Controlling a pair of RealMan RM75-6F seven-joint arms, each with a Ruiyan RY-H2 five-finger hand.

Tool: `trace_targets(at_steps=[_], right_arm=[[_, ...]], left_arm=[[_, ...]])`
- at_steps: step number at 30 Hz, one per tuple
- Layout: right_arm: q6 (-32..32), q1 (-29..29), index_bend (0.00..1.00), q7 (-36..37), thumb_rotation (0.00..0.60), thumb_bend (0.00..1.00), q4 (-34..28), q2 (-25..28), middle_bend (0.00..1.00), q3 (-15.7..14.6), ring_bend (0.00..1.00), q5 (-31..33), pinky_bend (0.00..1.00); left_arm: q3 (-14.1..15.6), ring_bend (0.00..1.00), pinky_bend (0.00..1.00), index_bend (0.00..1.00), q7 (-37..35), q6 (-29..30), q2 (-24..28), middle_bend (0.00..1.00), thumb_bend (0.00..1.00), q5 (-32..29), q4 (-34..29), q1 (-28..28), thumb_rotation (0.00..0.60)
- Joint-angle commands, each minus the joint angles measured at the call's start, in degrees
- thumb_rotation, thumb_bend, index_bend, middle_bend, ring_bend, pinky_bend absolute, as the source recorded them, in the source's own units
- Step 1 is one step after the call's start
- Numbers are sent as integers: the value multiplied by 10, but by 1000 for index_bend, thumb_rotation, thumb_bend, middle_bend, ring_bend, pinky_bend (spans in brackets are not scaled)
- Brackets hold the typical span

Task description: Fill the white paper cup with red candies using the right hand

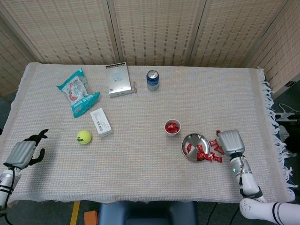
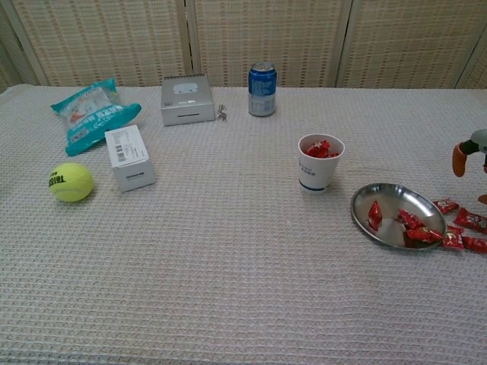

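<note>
The white paper cup (image 1: 172,127) (image 2: 319,163) stands upright at table centre-right with red candies heaped to its rim. Right of it lies a round metal dish (image 1: 195,147) (image 2: 398,214) holding a few red candies (image 2: 411,223); more red candies (image 1: 216,151) (image 2: 468,220) lie loose on the cloth past its right side. My right hand (image 1: 230,142) (image 2: 472,156) is down at the cloth right of the dish by the loose candies, fingers curled downward with nothing seen in them; only its fingertips show at the chest view's right edge. My left hand (image 1: 23,152) hovers at the table's front-left corner, empty, fingers apart.
A blue soda can (image 1: 152,80) and a grey box (image 1: 117,79) stand at the back. A teal snack bag (image 1: 77,92), a small white carton (image 1: 101,122) and a tennis ball (image 1: 84,137) lie on the left. The cloth's fringed edge (image 1: 270,112) runs down the right.
</note>
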Motion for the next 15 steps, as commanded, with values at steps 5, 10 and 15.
trace_targets(at_steps=[5, 10, 15], right_arm=[[-51, -2, 410, 17, 600, 239, 62, -35, 837, 13, 816, 9, 1000], [-62, -1, 434, 19, 600, 239, 81, -51, 837, 20, 817, 2, 1000], [-69, -2, 437, 17, 600, 240, 89, -58, 837, 26, 818, 3, 1000]], left_arm=[[0, 182, 319, 0, 3, 1, 0, 207, 609, -1, -1, 0, 600], [0, 181, 319, 0, 2, 0, 0, 207, 610, -1, 0, 0, 600], [0, 181, 319, 0, -1, 0, 0, 207, 609, -1, 0, 0, 600]])
